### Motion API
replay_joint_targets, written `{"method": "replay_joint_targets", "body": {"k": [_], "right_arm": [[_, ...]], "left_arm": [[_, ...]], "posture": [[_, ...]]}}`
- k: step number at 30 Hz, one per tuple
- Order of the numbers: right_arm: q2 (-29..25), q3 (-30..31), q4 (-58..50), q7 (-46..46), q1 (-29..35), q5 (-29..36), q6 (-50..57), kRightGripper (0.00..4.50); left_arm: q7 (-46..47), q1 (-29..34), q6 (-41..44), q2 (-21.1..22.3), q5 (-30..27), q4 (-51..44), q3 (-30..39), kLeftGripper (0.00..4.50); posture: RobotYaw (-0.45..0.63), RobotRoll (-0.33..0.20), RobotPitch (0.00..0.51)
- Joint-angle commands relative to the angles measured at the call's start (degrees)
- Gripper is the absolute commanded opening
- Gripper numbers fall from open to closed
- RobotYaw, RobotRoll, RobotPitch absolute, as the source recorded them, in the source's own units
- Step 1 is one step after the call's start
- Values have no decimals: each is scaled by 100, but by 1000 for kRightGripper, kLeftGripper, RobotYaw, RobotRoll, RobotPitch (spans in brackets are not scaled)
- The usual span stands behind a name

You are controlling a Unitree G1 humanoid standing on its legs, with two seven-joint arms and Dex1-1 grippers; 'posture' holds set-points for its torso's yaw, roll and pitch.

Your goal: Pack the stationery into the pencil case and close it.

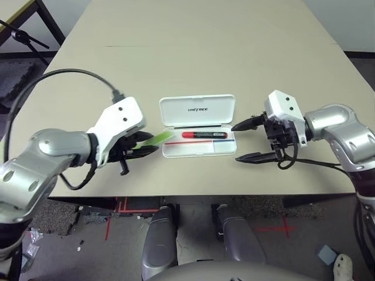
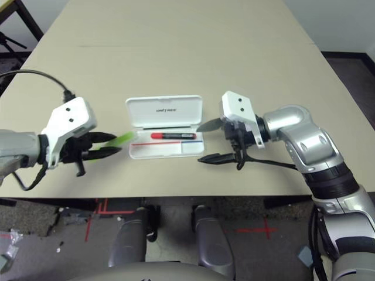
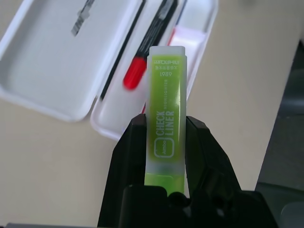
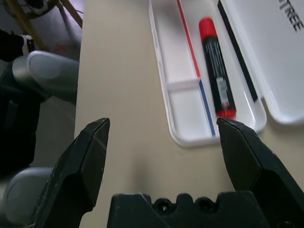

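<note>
Nearest the head camera are the two silver forearms, one on either side of the pencil case [image 1: 198,126], which lies open near the table's front edge. Left of the case, the left gripper [image 1: 142,146] pinches a chunky lime-green highlighter [image 3: 166,114] between its black fingers; the tip of the translucent plastic body reaches over the case's left end. In the left wrist view the highlighter's label reads "CHECK LINER" along its length, with "1989" nearer the cap end.

Glossy white hard plastic with rounded corners forms the case, whose lid is hinged back flat on the far side and printed with small dark lettering reading "UNITREE". A red-and-blue stripe runs along the tray, and a low wall divides off a small compartment at its right end. Along the tray's far side lies the thick black marker [image 4: 216,66], with a red cap, a red end and a fine white label too small to read.

Right of the case, the right gripper [image 1: 253,140] hangs with its fingers spread wide, holding nothing. Bare beige table [image 1: 199,47] stretches well beyond the case.
</note>
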Motion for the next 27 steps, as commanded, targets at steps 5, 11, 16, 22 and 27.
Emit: {"method": "replay_joint_targets", "body": {"k": [5,11,16,22,27], "right_arm": [[-259,-282,-259,-172,428,27,58,4500],[-329,-451,-451,-329,676,74,148,4500],[-386,-601,-614,-431,863,122,222,4500],[-429,-676,-750,-539,966,181,291,4500],[-438,-705,-799,-588,1002,195,318,4500]], "left_arm": [[-245,-784,-521,-492,625,497,-1091,1079],[-521,-1132,-930,-800,1098,930,-1692,1079],[-716,-1252,-1229,-924,1504,1279,-1996,1080],[-797,-1267,-1546,-1044,1975,1689,-2146,1079],[-890,-1248,-1608,-1134,2109,1776,-2112,1079]], "posture": [[-102,0,179],[-136,0,179],[-162,0,180],[-177,0,181],[-181,0,181]]}}
